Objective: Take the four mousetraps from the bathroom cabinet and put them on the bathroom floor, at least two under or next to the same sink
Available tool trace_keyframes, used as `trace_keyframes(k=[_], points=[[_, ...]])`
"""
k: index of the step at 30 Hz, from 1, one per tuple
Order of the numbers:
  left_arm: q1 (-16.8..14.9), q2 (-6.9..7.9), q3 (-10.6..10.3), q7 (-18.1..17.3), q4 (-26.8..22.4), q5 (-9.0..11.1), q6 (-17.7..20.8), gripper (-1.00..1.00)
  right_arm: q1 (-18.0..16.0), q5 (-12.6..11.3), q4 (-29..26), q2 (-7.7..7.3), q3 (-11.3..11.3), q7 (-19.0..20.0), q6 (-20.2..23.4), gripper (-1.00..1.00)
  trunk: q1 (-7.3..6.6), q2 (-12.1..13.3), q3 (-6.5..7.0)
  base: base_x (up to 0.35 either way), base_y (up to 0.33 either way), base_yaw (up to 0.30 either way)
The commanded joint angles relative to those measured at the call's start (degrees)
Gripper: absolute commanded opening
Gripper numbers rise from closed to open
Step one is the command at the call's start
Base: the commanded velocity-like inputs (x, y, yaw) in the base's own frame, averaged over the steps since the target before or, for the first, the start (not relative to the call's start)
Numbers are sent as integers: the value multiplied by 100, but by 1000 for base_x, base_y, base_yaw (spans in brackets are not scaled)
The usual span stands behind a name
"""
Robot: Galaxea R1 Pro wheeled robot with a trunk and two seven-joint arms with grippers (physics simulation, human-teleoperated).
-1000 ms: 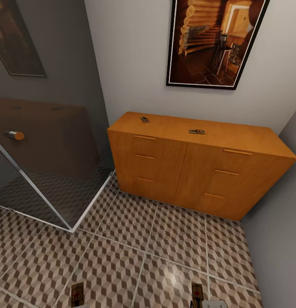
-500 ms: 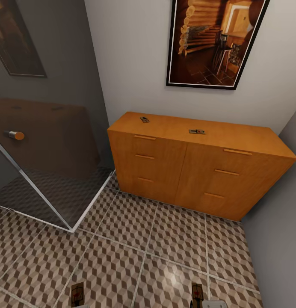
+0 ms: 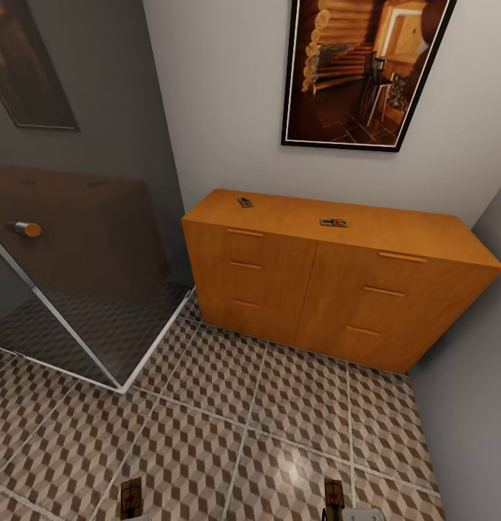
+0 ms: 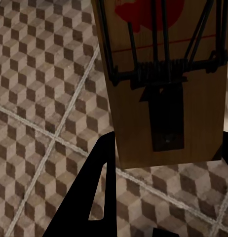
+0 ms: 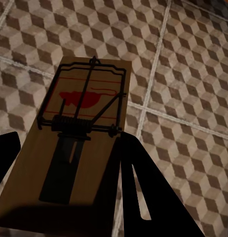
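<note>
- Head view: the left gripper's load shows at the bottom edge as a mousetrap, upright above the bathroom floor; the gripper itself is cut off by the frame. A second held mousetrap shows at the bottom edge further right, just above a pale piece of the right gripper.
- Head view: the cabinet stands against the back wall under a framed picture. Two more mousetraps lie on its top, one near the rear left corner, the other near the middle of the top, well apart. A glass shower screen stands to the left of the cabinet.
- Left wrist view: the left gripper is clamped on a mousetrap; one dark finger runs along the board's edge, the other is barely visible at the frame edge. The tiled floor lies beyond.
- Right wrist view: the right gripper grips a mousetrap, dark fingers on both sides of the board. The grip looks firm, though the contact is in shadow.
</note>
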Motion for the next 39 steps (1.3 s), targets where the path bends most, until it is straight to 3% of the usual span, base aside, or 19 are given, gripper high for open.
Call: trace_keyframes(k=[1, 39], points=[[-8, -3, -47, 46, 18, -1, -20, -100, -4, 38, 7, 0, 18, -27, -3, -100, 0, -2, -4, 0, 0, 0], [-9, -3, -47, 46, 18, 0, -20, -100, -4, 38, 7, -1, 18, -27, -3, -100, 0, -2, -4, 0, 0, 0]])
